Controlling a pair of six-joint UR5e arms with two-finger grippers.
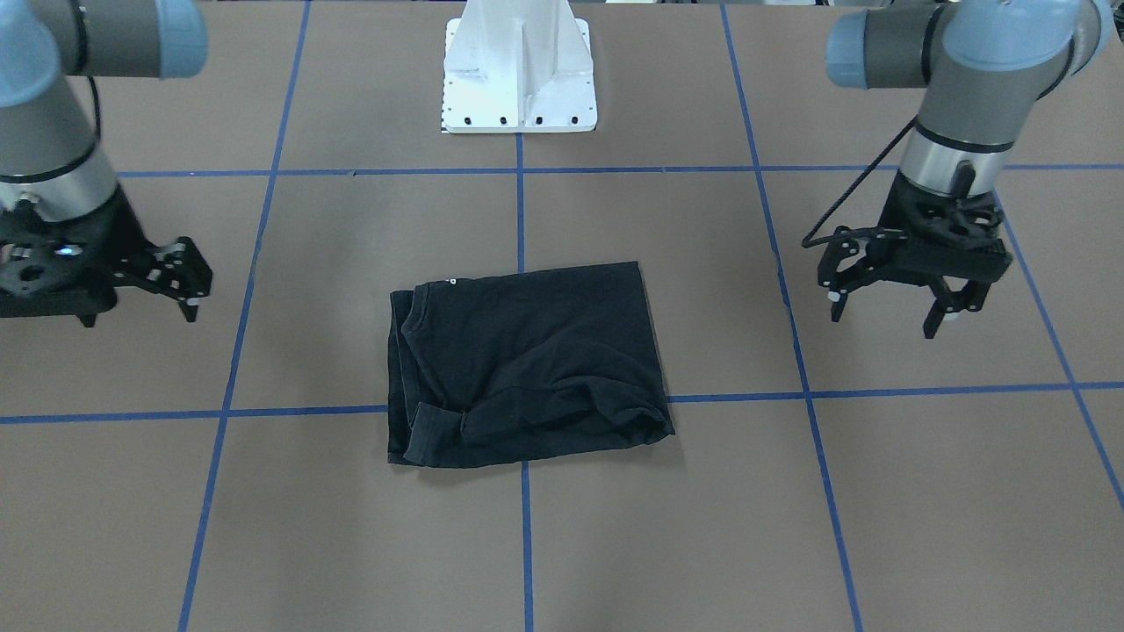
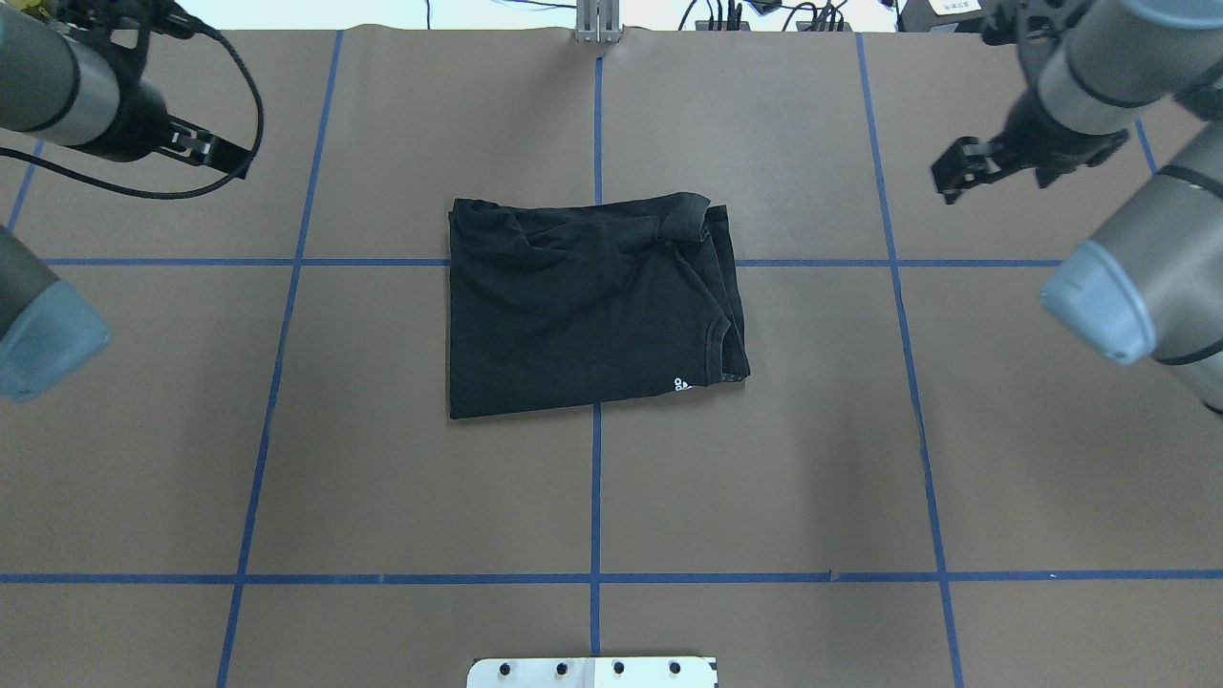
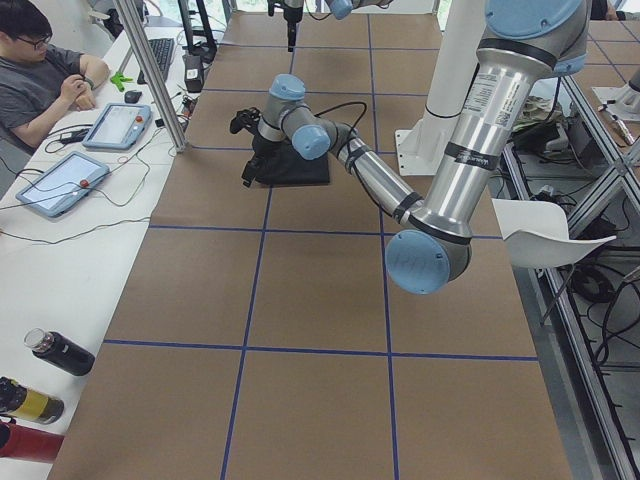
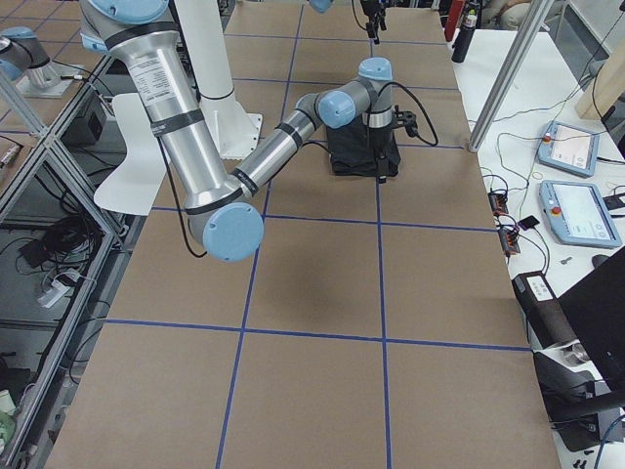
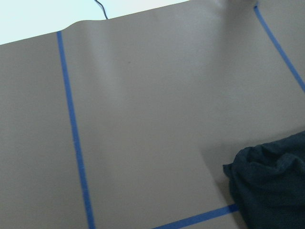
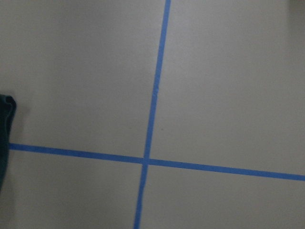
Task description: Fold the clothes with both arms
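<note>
The clothes are one black T-shirt (image 1: 527, 360) (image 2: 588, 306), folded into a rough rectangle in the middle of the brown table. Its plain black side faces up, with the collar and a small white logo (image 2: 680, 384) at one end. My left gripper (image 1: 885, 318) (image 2: 215, 153) hovers open and empty, well off to one side of the shirt. On the opposite side my right gripper (image 1: 139, 314) (image 2: 955, 177) is also open and empty. A shirt corner (image 5: 271, 186) shows in the left wrist view. A sliver of the shirt (image 6: 5, 124) shows in the right wrist view.
The white base pedestal (image 1: 520, 79) stands behind the shirt. Blue tape lines (image 2: 595, 497) grid the table. A side bench with tablets (image 3: 60, 180) and bottles (image 3: 60, 352) runs along the far edge, and a seated person (image 3: 35, 70) is there.
</note>
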